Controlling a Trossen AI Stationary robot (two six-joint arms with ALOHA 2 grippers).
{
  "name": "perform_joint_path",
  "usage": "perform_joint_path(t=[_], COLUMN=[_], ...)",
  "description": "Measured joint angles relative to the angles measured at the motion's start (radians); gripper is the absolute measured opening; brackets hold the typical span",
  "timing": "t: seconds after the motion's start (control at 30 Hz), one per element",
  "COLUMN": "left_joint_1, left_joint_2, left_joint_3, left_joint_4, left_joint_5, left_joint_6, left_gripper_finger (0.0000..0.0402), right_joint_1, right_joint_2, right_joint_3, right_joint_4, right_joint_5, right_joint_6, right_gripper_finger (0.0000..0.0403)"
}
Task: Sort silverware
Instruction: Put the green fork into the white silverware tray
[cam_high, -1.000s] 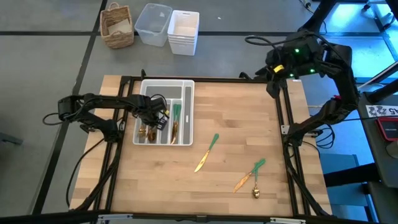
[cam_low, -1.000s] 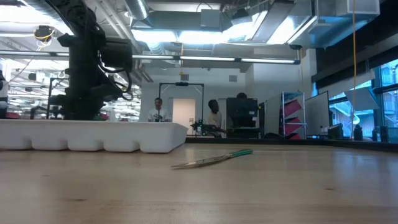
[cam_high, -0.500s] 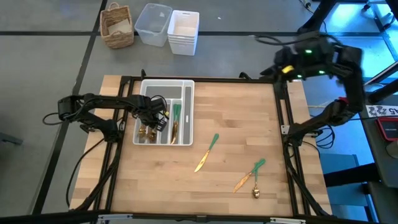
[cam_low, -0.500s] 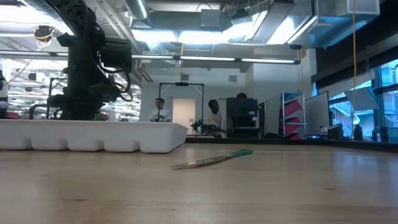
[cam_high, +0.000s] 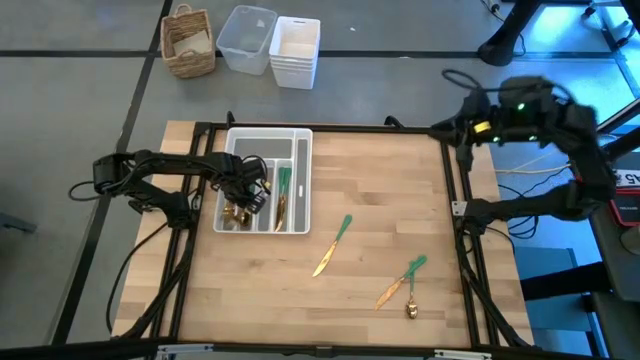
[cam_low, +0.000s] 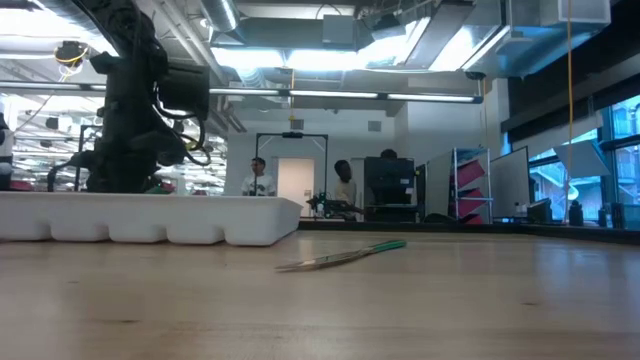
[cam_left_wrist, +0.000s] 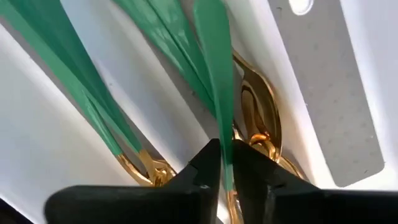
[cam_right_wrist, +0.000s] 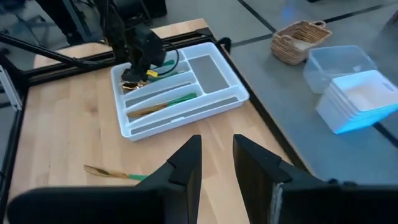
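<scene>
So the left claw (cam_high: 250, 190) is down inside the white plastic compartmented tray (cam_high: 300, 140) at the far left part of the light wooden slatted table (cam_high: 380, 200), sitting over the tray's left compartment. From its own wrist camera you can see the two dark fingers (cam_left_wrist: 205, 171) pinched close on the slim green handle of one gold-headed spoon (cam_left_wrist: 219, 93), with its shiny bowl lying in the compartment among other green-handled gold pieces (cam_left_wrist: 140, 165). So that claw is clamped on the spoon handle, jaws nearly together. More of the silverware lies in the tray, including a couple of green-handled pieces in the middle slot (cam_high: 283, 195). Still loose on the table: a gold knife with a green handle (cam_high: 333, 244) lying diagonally near the middle, well apart from the tray, and nearer the front right a knife and spoon pair (cam_high: 405, 283) with their green handles crossing or touching, can't quite tell which. The right claw (cam_right_wrist: 214, 155) is up off the table by the far right corner, fingers apart, holding nothing. Off the table on the grey floor there's a small woven wicker basket (cam_high: 188, 42), a clear plastic bin (cam_high: 246, 38) and a stack of white square containers (cam_high: 294, 52). The table-level camera shows the white tray wall (cam_low: 150, 218) and the knife (cam_low: 345, 256) lying flat.
</scene>
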Motion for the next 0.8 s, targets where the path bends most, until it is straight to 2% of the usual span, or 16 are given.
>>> perform_joint_path(t=[0.13, 0.33, 0.5, 0.6, 0.7, 0.8], left_joint_1=[0.000, 0.000, 0.000, 0.000, 0.000, 0.000], left_joint_2=[-0.001, -0.028, -0.126, -0.211, -0.297, -0.367], left_joint_3=[0.001, 0.000, -0.001, -0.001, -0.001, 0.000], left_joint_4=[0.001, -0.001, -0.003, -0.003, -0.016, -0.098], left_joint_5=[0.005, 0.007, 0.008, -0.001, -0.046, -0.111], left_joint_6=[-0.005, -0.033, -0.103, -0.165, -0.257, -0.346], left_gripper_finger=[0.0008, 0.0003, 0.0002, 0.0002, 0.0002, 0.0001], right_joint_1=[0.000, 0.000, 0.001, 0.000, 0.000, 0.014], right_joint_2=[-0.109, -0.210, -0.209, -0.213, -0.205, -0.187], right_joint_3=[-0.286, -0.644, -0.871, -0.993, -1.105, -1.186], right_joint_4=[0.222, 0.567, 0.802, 0.975, 1.098, 1.177], right_joint_5=[-0.040, -0.098, -0.203, -0.213, -0.212, -0.224], right_joint_6=[0.042, 0.095, 0.134, 0.199, 0.274, 0.342], right_gripper_finger=[0.0095, 0.0095, 0.0095, 0.0095, 0.0095, 0.0095])
